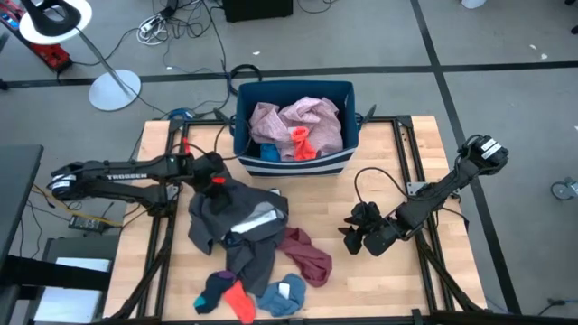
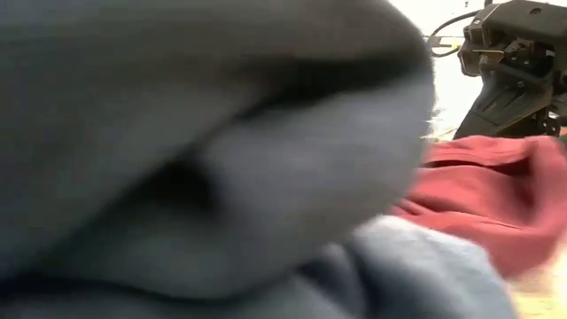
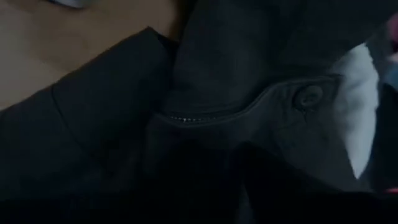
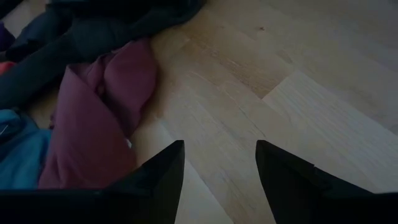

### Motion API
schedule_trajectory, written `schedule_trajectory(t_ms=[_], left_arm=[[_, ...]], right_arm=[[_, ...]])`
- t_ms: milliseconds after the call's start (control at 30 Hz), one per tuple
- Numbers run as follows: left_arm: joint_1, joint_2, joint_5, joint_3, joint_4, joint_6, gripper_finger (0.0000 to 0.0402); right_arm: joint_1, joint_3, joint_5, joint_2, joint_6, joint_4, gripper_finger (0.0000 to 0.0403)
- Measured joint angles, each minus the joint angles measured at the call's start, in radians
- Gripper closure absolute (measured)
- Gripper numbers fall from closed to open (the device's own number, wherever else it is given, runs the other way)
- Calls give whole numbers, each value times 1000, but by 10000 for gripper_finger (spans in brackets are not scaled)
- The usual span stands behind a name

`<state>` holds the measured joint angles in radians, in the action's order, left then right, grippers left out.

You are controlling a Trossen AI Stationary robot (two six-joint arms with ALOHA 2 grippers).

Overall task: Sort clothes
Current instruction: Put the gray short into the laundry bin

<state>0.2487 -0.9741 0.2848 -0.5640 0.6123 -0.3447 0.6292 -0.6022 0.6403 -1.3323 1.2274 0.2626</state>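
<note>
A pile of clothes lies on the wooden table. A dark grey garment (image 1: 237,217) with a zip and a button (image 3: 309,95) is on top of it. A maroon piece (image 1: 305,253) lies beside it. Toward the near edge are a blue piece (image 1: 282,293), a dark sock (image 1: 215,291) and an orange-red sock (image 1: 239,302). My left gripper (image 1: 217,183) is low over the far left part of the dark grey garment. Whether it touches the garment is not visible. My right gripper (image 4: 221,146) stands open over bare wood, to the right of the maroon piece (image 4: 99,124).
A blue bin with white stripes (image 1: 298,164) stands at the table's far edge. It holds a pale pink garment (image 1: 298,122), an orange-red piece and a blue one. Bare wood lies around my right gripper (image 1: 354,236). Grey cloth (image 2: 204,159) fills most of the low view.
</note>
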Motion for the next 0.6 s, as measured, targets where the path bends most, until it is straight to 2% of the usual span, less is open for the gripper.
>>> schedule_trajectory(t_ms=[167, 433, 600], left_arm=[[-51, -1, 42, 0, -80, -9, 382], [-112, -1, -4, -1, -99, -89, 398], [-153, -1, -2, -71, -89, -106, 400]], right_arm=[[0, 0, 0, 0, 0, 0, 204], [0, 0, 0, 0, 0, -1, 204], [0, 0, 0, 0, 0, -1, 204]])
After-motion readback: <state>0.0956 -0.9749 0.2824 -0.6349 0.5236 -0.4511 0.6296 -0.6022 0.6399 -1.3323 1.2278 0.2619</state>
